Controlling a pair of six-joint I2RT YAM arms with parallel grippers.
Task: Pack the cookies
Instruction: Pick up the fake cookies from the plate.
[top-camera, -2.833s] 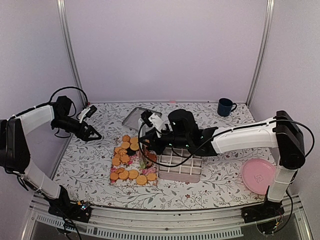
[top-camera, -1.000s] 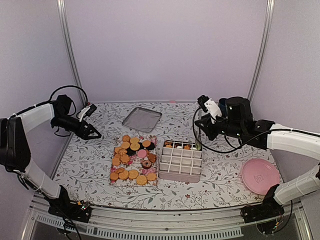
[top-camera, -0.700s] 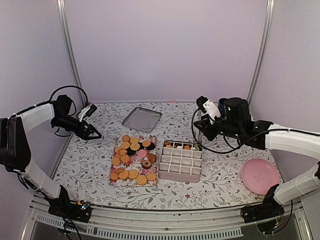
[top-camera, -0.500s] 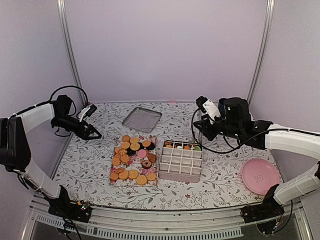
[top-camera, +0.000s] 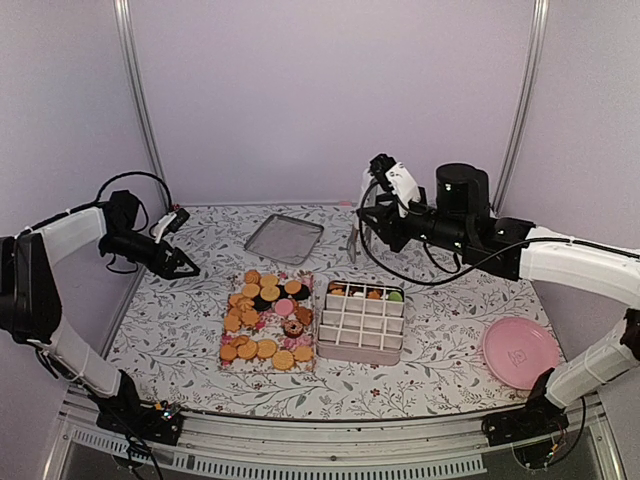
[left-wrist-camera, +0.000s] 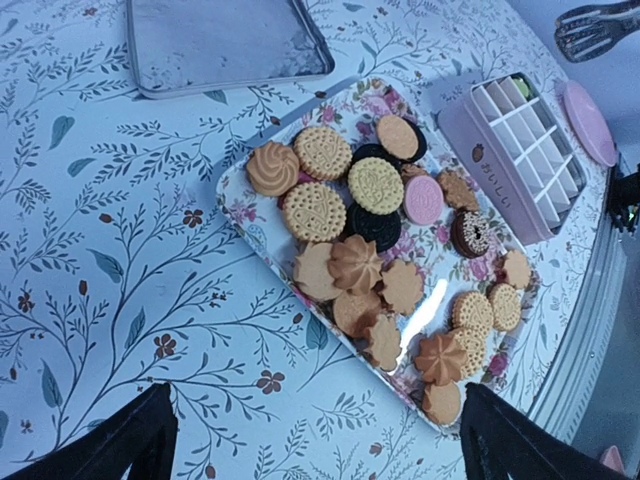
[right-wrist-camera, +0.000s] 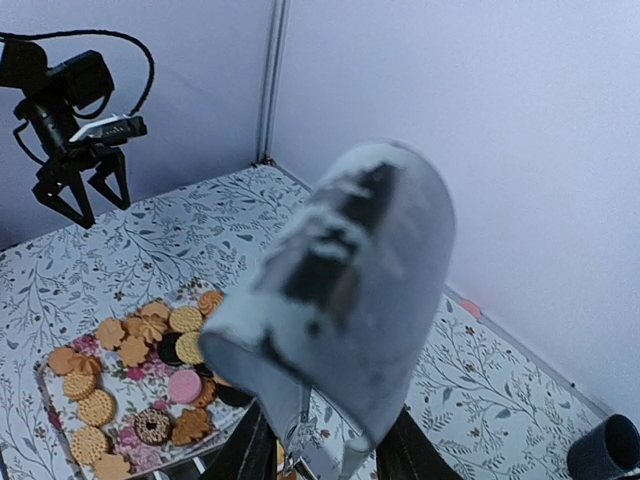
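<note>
The cookies (top-camera: 262, 318), mostly golden-orange with a few dark ones and a pink one, lie on a floral tray (top-camera: 226, 358) at the table's middle. A white gridded box (top-camera: 358, 352) stands right of it, with a few cookies and a green one (top-camera: 395, 296) in its far row. My right gripper (top-camera: 368, 220) hangs high behind the box, shut on metal tongs (right-wrist-camera: 340, 290) that point down. My left gripper (left-wrist-camera: 320, 450) is open and holds nothing, hovering left of the tray near the cookies (left-wrist-camera: 375, 185).
A shallow metal tray (top-camera: 285, 238) lies behind the cookies. A pink plate (top-camera: 518, 352) sits at the front right. A dark blue mug (right-wrist-camera: 605, 450) stands near the back right wall. Upright frame posts rise at both back corners.
My right gripper has lifted the tongs away from the box's far right cell, swinging up and left. A green cookie now lies in that cell. The left arm has not moved.
</note>
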